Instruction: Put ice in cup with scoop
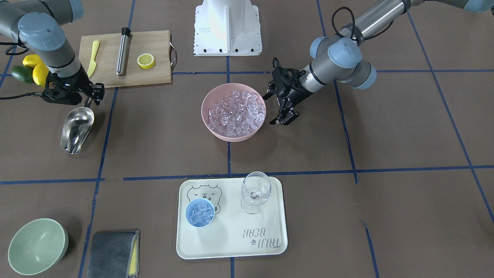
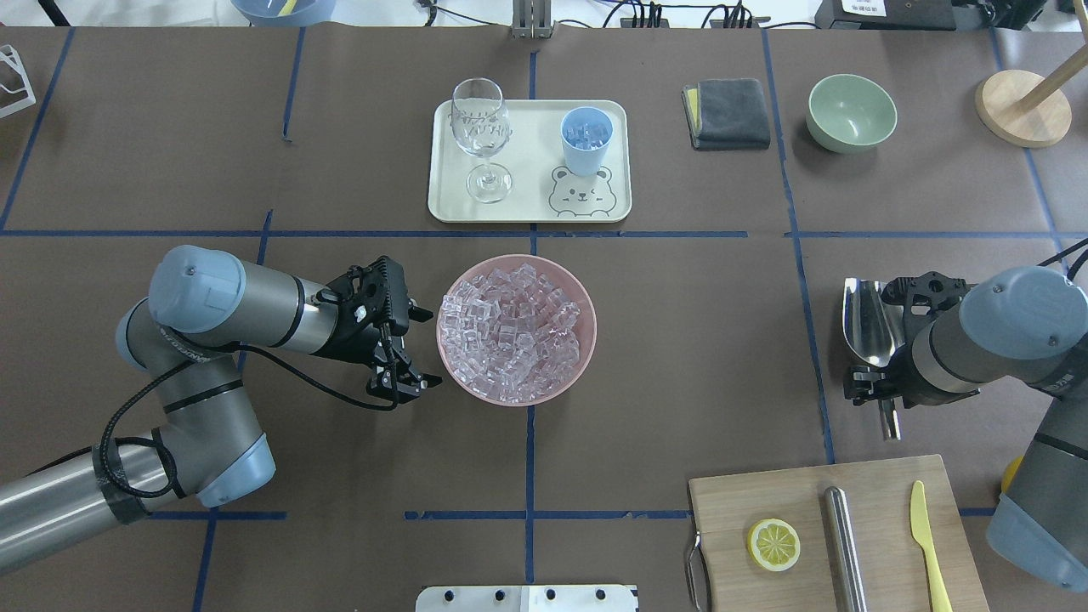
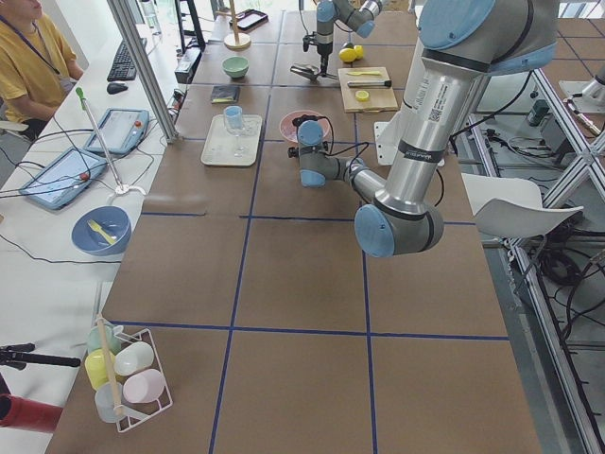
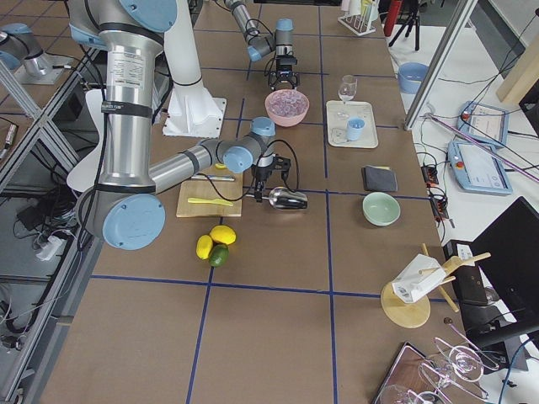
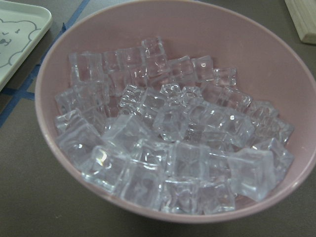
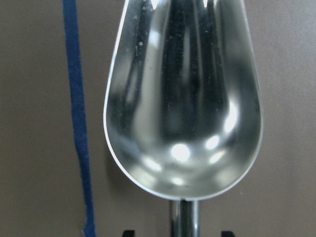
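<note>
The steel scoop (image 1: pixel 77 127) lies empty on the table at my right side, also seen in the overhead view (image 2: pixel 867 323) and the right wrist view (image 6: pixel 182 98). My right gripper (image 1: pixel 88 99) is open, with its jaws on either side of the scoop's short handle (image 6: pixel 185 219) and not touching it. The ice (image 1: pixel 236 114) fills a pink bowl (image 2: pixel 450 374) at the table's centre. My left gripper (image 2: pixel 416 350) is open and empty beside that bowl. The light-blue cup (image 1: pixel 200 213) stands on the cream tray (image 1: pixel 270 239) and holds a few ice cubes.
A clear wine glass (image 1: pixel 255 191) stands on the tray beside the cup. A wooden cutting board (image 1: pixel 154 79) carries a lemon half, a steel tube and a yellow knife. A green bowl (image 1: pixel 36 245), a grey cloth (image 1: pixel 114 253) and lemons (image 1: pixel 34 69) lie further out.
</note>
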`<action>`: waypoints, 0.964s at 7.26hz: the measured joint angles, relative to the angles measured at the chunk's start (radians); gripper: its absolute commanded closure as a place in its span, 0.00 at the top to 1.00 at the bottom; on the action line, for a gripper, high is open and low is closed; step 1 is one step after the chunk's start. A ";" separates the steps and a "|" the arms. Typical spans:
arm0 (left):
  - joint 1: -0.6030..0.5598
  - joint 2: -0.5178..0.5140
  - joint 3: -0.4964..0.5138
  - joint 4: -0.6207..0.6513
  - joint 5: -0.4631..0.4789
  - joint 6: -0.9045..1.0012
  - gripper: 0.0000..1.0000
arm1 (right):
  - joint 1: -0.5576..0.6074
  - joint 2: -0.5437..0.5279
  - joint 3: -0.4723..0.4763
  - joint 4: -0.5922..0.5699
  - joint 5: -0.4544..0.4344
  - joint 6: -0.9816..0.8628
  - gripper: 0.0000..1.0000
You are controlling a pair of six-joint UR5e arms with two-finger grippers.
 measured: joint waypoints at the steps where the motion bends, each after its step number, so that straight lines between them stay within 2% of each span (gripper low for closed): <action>1: -0.005 0.001 0.000 0.002 -0.001 -0.001 1.00 | 0.001 0.000 0.011 0.001 0.002 -0.001 1.00; 4: -0.080 0.048 -0.023 0.007 -0.008 -0.001 1.00 | 0.072 -0.014 0.101 -0.007 0.020 -0.022 1.00; 6: -0.199 0.180 -0.086 0.017 -0.009 0.002 1.00 | 0.219 -0.023 0.093 -0.012 0.130 -0.161 1.00; 7: -0.265 0.245 -0.113 0.039 -0.010 0.006 1.00 | 0.303 -0.026 0.059 -0.012 0.179 -0.255 1.00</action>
